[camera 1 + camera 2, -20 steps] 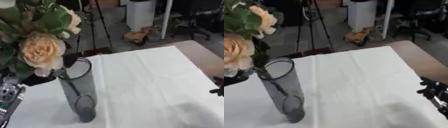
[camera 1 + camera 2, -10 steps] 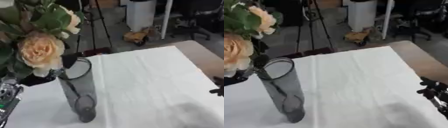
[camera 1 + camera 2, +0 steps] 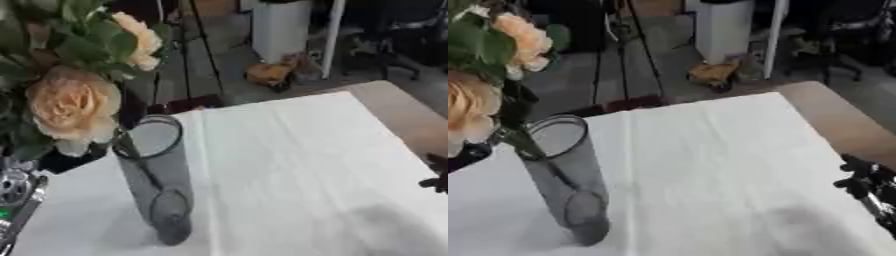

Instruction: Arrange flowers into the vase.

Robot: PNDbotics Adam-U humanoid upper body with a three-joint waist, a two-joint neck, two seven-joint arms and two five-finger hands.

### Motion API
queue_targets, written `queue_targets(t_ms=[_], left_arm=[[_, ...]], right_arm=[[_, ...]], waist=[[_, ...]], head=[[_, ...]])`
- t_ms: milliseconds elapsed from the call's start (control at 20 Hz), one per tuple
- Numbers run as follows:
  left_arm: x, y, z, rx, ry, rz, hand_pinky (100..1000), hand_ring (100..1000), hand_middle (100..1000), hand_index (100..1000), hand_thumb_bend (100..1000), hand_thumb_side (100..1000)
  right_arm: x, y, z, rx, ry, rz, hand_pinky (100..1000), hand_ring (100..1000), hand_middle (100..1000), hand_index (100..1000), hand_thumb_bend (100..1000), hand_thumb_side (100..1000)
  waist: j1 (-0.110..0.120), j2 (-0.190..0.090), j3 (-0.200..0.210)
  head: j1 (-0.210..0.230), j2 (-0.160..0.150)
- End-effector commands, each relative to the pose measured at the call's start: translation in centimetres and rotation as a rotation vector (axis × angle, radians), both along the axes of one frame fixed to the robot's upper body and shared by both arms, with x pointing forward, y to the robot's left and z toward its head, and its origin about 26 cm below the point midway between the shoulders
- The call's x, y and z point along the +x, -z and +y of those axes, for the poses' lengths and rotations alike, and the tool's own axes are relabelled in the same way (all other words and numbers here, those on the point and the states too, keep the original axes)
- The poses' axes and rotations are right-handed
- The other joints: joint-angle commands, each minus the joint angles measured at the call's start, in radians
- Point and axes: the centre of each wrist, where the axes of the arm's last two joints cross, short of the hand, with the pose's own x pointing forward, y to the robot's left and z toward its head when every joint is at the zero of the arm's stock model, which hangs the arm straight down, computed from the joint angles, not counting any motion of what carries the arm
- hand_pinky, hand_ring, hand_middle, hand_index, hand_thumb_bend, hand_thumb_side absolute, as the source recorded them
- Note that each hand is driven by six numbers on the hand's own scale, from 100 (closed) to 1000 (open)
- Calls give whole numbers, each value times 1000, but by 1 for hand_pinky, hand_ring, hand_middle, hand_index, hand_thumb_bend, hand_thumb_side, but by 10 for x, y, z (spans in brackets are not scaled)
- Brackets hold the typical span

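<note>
In the left eye view peach flowers (image 3: 74, 102) lean with a stem into the grey vase (image 3: 157, 180) on the white cloth (image 3: 289, 165), held by a left hand (image 3: 57, 160) whose fingers I cannot make out; in the right eye view the right hand (image 3: 866, 182) rests at the edge, fingers unclear.

My left robot hand (image 3: 61, 160) is hiding behind the flowers (image 3: 74, 102), so its fingers are staying unseen. My right robot hand (image 3: 866, 182) is being cropped by the picture's edge, perhaps open. The flowers are spilling past the left edge.
</note>
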Motion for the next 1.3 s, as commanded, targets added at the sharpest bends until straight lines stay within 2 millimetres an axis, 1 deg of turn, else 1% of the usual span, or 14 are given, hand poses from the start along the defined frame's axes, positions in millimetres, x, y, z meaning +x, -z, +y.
queue_targets(t_ms=[50,450,900,1300], left_arm=[[0,-11,5,-33,5,-4,488,593,443,628,526,902],[1,-13,9,-72,13,31,485,587,430,628,517,925],[2,-18,14,-24,6,49,498,590,416,622,502,943],[1,-32,24,44,-13,38,507,592,408,619,495,944]], right_arm=[[0,-15,-6,-26,8,-36,662,970,384,701,471,537],[0,-15,-6,-25,10,-36,662,970,383,701,471,536],[0,-15,-7,-26,10,-35,662,970,383,701,471,535],[0,-15,-6,-26,10,-36,661,970,383,701,472,536]], waist=[[-4,-21,0],[-4,-20,-1],[-4,-21,-2],[-4,-21,-2]], head=[[-2,-3],[-2,-3],[-2,-1],[-1,-1]])
